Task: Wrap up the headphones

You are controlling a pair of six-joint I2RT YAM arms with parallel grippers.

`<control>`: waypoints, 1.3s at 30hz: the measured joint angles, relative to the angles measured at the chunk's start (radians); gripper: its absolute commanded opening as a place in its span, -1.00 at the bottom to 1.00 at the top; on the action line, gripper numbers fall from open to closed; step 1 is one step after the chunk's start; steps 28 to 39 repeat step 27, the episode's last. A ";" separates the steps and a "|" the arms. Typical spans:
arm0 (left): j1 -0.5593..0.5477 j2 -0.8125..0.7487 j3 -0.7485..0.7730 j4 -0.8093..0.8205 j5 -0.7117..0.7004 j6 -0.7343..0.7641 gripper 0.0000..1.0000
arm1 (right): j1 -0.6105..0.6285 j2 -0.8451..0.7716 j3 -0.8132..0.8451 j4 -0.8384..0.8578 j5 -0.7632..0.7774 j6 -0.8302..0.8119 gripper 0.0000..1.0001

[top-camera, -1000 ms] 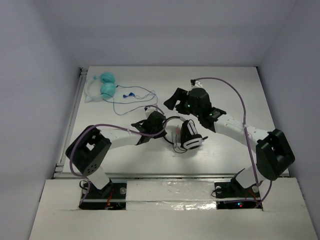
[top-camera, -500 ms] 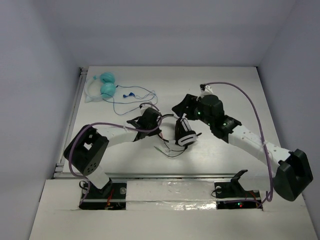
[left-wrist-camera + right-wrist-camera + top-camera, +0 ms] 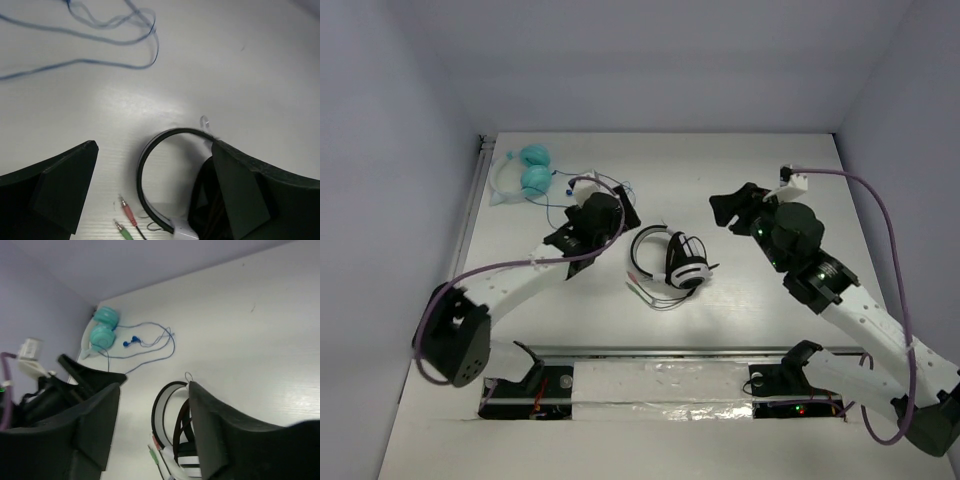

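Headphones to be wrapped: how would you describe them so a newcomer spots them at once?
On the white table, look near the middle. The headphones lie there with a white band, black-and-white striped cups and a thin black cable, unlike the teal headphones with blue cable at the far left corner.

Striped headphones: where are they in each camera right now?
Top external: the headphones lie at the picture's centre.
Left wrist: lower centre, the band's arc is plain and the cups are mostly hidden.
Right wrist: bottom centre, the band shows and the cups are partly hidden.
Shared landmark: the blue cable, above the headphones in all three pictures.
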 measured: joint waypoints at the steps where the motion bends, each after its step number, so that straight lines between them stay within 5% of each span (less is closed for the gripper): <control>1: 0.000 -0.043 0.000 -0.002 -0.014 0.008 0.98 | 0.000 -0.026 0.000 -0.007 0.010 -0.005 0.80; 2: 0.000 -0.095 0.000 0.000 -0.029 0.016 0.98 | 0.000 -0.056 0.000 -0.016 0.021 -0.010 0.99; 9: 0.000 -0.442 0.000 0.005 -0.056 0.091 0.98 | 0.000 -0.182 0.047 -0.122 0.092 -0.056 1.00; 18: -0.003 -0.687 0.000 -0.074 0.064 0.174 0.98 | 0.000 -0.227 0.061 -0.315 0.046 0.006 1.00; 25: -0.005 -0.738 0.014 -0.138 0.177 0.258 0.98 | 0.000 -0.333 0.061 -0.354 0.020 0.040 1.00; 39: -0.005 -0.744 0.015 -0.158 0.186 0.280 0.98 | 0.000 -0.348 0.061 -0.360 0.024 0.040 1.00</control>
